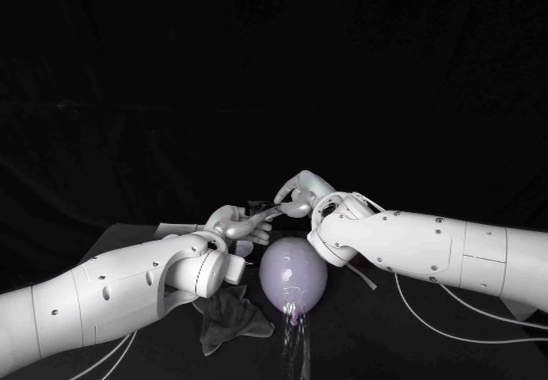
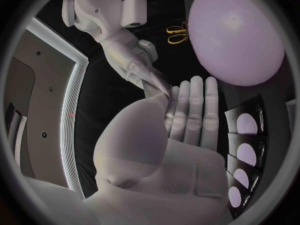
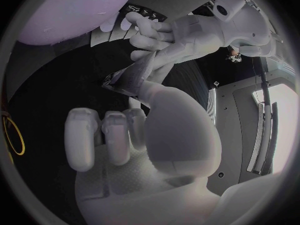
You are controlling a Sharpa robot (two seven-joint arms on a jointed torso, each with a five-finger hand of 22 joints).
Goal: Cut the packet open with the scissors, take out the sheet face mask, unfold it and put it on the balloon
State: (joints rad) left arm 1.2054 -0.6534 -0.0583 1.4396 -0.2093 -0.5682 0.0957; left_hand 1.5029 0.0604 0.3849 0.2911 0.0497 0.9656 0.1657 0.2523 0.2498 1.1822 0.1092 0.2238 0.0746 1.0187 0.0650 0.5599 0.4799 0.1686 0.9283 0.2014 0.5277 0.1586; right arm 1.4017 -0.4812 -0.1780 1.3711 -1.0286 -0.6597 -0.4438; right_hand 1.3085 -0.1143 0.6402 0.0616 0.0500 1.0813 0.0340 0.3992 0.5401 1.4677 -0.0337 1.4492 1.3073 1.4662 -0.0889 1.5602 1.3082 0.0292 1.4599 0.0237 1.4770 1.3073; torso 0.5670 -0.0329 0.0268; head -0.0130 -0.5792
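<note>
A pale purple balloon (image 1: 291,273) lies on the black table between my arms, also seen large as the balloon (image 2: 237,35) and the balloon (image 3: 69,10). Just beyond it my left hand (image 1: 237,222) and right hand (image 1: 299,194) meet above the table. Between them is a small greyish packet (image 3: 127,78) with a dark ragged edge. My left hand (image 3: 153,35), still part open, reaches around it from one side, and the thumb of my right hand (image 3: 150,135) closes on it from the other. Yellow-handled scissors (image 2: 178,32) lie on the table beside the balloon, untouched.
A crumpled dark grey cloth (image 1: 229,317) lies on the table in front of my left arm, close to the balloon. A row of overlapping black packets (image 2: 247,150) with pale round spots lies near my left hand. Thin white cables (image 1: 457,317) hang below my right arm.
</note>
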